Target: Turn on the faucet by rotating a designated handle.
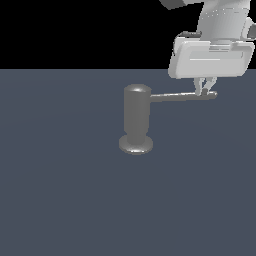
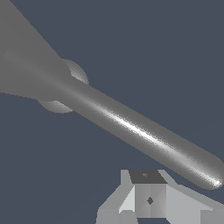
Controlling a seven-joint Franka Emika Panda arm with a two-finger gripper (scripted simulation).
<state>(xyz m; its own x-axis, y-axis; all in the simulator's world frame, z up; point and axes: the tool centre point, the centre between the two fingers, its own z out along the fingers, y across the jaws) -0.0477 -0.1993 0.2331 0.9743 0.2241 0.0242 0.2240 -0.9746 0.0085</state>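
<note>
The faucet [image 1: 136, 117] is a dull grey upright cylinder with a domed top, standing on a flared base disc [image 1: 135, 145] in the middle of the floor. Its handle [image 1: 182, 96], a thin straight rod, sticks out towards the exterior view's right. My gripper [image 1: 205, 91] hangs over the rod's rounded tip, fingers close together and touching or nearly touching it. In the wrist view the handle [image 2: 144, 135] runs across the picture, and my gripper [image 2: 148, 194] sits beside its tip with the fingers together. The rod is not between them. The faucet [image 2: 26, 57] body looms blurred.
The faucet stands on a flat dark blue-grey floor [image 1: 65, 200] that fills the scene. Nothing else shows on it. My white hand and wrist [image 1: 212, 55] come down from the exterior view's upper right.
</note>
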